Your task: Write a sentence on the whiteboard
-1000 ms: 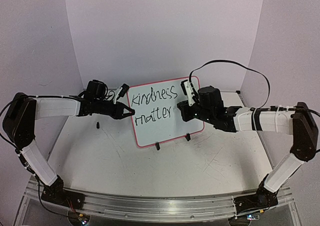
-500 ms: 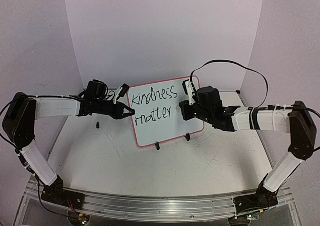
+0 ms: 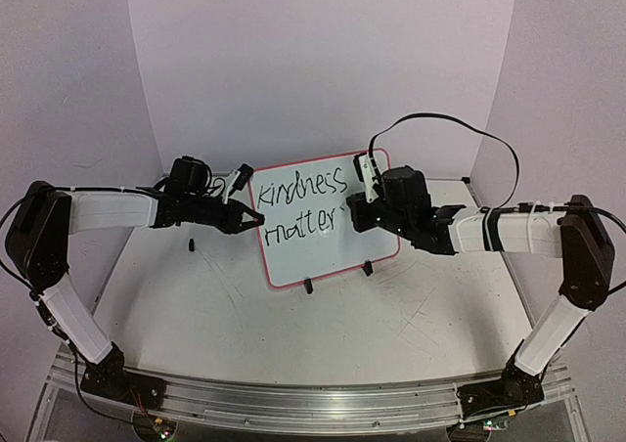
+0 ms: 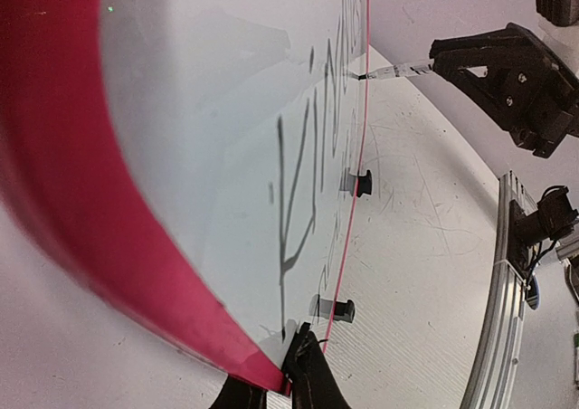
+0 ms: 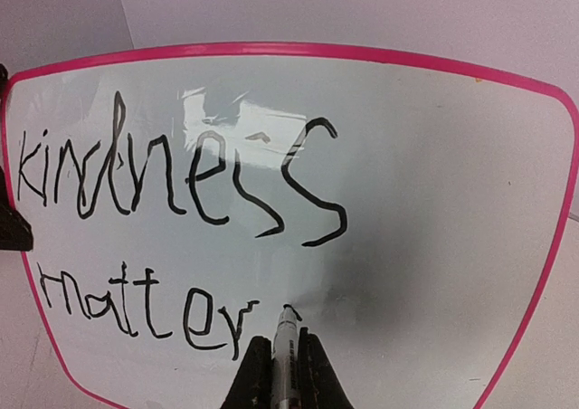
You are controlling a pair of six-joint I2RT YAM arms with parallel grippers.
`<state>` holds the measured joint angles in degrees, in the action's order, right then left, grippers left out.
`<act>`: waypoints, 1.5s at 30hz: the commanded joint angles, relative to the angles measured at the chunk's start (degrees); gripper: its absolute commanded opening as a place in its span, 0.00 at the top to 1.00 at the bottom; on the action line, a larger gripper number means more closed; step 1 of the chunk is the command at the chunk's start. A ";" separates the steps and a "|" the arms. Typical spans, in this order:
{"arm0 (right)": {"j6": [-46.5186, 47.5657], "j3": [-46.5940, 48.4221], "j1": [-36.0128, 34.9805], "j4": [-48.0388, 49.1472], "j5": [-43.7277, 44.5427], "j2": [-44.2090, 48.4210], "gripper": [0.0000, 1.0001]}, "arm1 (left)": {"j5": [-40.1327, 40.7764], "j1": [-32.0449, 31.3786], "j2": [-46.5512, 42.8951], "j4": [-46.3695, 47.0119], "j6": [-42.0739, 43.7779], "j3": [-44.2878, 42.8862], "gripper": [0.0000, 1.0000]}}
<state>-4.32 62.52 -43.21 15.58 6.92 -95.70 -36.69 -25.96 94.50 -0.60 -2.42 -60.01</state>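
Right wrist view is giving me the clearest look. The right gripper (image 5: 276,355) is clamping a marker (image 5: 287,332) between its fingers, tip forward, at the spot just past the "r" of "matter". The sentence (image 5: 204,192) is reading "Kindness" above "matter" so far, so I am judging the writing unfinished. Whether the tip is actually touching the whiteboard (image 5: 434,201) I cannot tell. The left gripper (image 3: 256,217) is pinching the board's left rim, closed on it and steadying it.

To do this stroke well, I am aiming for light, even pressure straight into the face and small wrist movements. The letters should be sitting level with "matter" and clear of the right rim. Pushing hard could be tipping the board back on its two feet (image 3: 308,286), so the left hold needs to be firm.

The board is standing near upright at the middle of the table (image 3: 391,334), between the two grippers. Its long axis is running left to right at a slight angle, and its written face is pointing toward the arm bases. The marker's long axis is pointing away from the wrist, into that face.
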 commanded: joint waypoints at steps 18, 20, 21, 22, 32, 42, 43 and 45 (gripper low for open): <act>-2.62 -1.63 -1.08 1.01 2.55 0.51 1.00 | 14.36 0.58 0.61 -2.29 6.02 -1.53 1.00; -2.70 -1.75 -1.08 0.71 2.96 0.51 1.00 | 14.30 0.56 0.70 -2.30 6.02 -1.71 1.00; -2.83 -1.85 -1.08 0.60 3.07 0.52 1.00 | 14.28 0.55 0.69 -2.31 6.02 -1.69 1.00; -2.87 -1.97 -1.08 0.57 3.11 0.59 1.00 | 14.29 0.55 0.69 -2.33 6.02 -1.69 1.00; -3.38 -3.02 -1.08 -0.16 6.56 1.69 1.00 | 14.31 0.55 0.76 -2.42 6.06 -1.69 1.00; -3.58 -4.57 -1.08 -0.70 5.22 3.01 1.00 | 14.46 0.54 1.19 -2.54 6.15 -2.00 1.00; -3.78 -4.67 -1.15 -0.73 4.50 2.97 1.00 | 14.39 0.49 1.21 -2.52 6.12 -1.97 1.00; -4.26 -4.92 -1.36 -0.78 3.64 2.78 1.00 | 14.38 0.55 1.21 -2.56 6.11 -2.07 1.00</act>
<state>-7.40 58.64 -44.45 15.13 11.51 -94.91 -36.16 -26.22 94.50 -1.52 -1.91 -60.73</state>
